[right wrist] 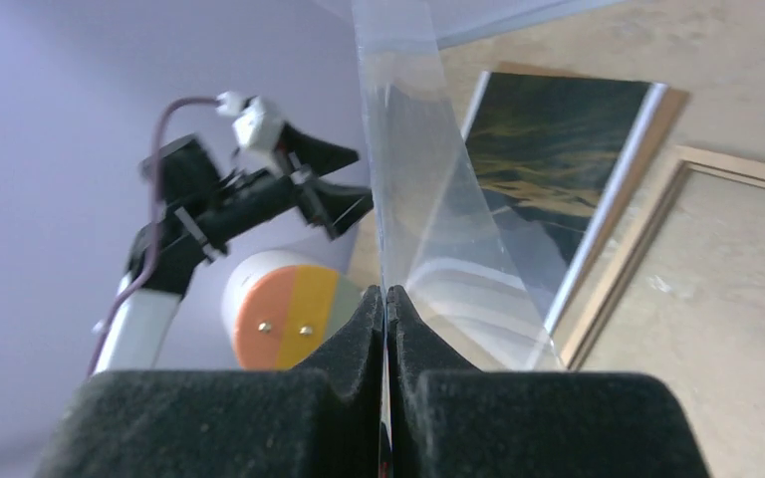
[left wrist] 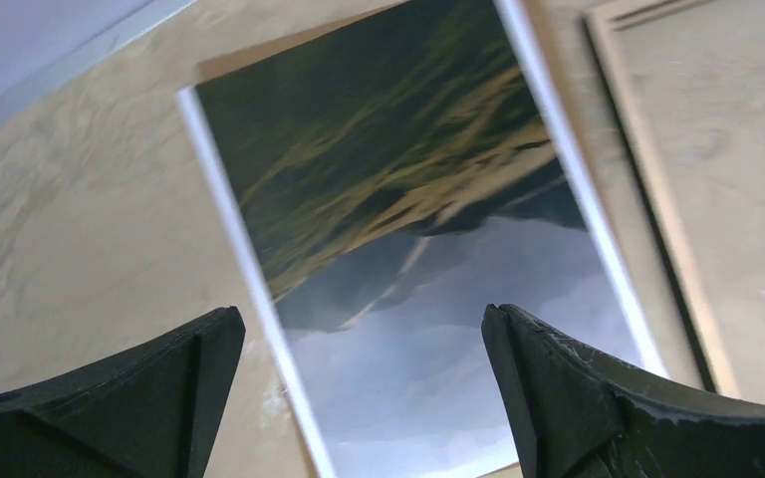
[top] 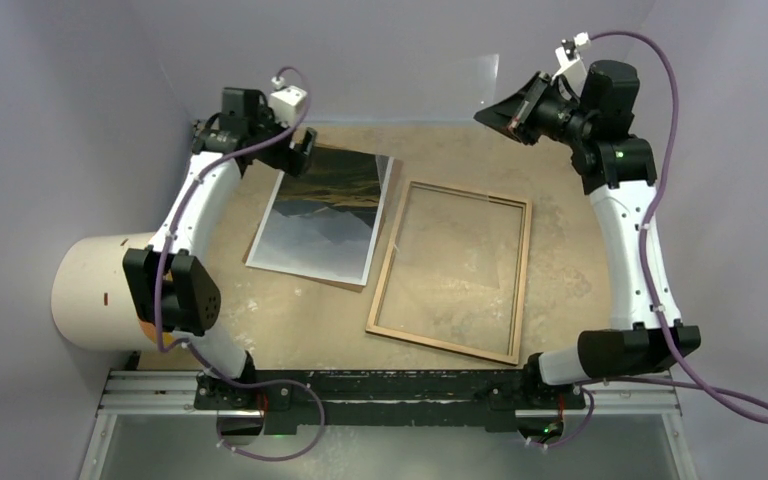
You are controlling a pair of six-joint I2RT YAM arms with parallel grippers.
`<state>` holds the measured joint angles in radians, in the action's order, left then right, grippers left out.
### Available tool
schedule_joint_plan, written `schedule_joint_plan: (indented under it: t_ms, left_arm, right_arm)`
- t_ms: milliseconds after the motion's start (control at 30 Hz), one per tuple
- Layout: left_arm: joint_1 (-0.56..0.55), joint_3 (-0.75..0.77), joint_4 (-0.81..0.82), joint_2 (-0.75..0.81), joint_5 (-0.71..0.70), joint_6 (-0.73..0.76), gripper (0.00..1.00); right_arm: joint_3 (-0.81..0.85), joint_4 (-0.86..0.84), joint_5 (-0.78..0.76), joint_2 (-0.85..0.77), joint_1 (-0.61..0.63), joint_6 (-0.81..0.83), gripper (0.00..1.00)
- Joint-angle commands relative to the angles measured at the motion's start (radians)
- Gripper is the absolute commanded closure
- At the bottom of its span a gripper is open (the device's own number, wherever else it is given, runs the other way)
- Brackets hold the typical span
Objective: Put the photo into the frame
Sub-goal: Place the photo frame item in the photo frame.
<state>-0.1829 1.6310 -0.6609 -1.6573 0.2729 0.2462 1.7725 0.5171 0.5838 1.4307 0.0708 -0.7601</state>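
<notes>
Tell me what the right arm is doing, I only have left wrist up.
Observer: The right gripper is shut on a clear sheet, held up off the table.
Operator: Anything in the frame yet?
Observer: Nothing I can see. In the top external view the frame lies flat and the tabletop shows through its opening.
Operator: What's off to my left?
Observer: A white cylinder sits at the table's left edge, next to the left arm.
</notes>
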Motion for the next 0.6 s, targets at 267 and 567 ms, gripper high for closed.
schedule_joint_plan:
  t_ms: [267, 567]
  left_arm:
    - [0.086, -0.131, 0.004, 0.023, -0.013, 0.052, 0.0]
    - [0.036, -0.255, 0.004, 0.022, -0.041, 0.131, 0.0]
  right_arm:
    - [-0.444, -0.39, 0.328, 0.029, -0.062, -0.249, 1.0]
    - [-0.575, -0.233, 0.187, 0.183, -0.115, 0.028, 1.0]
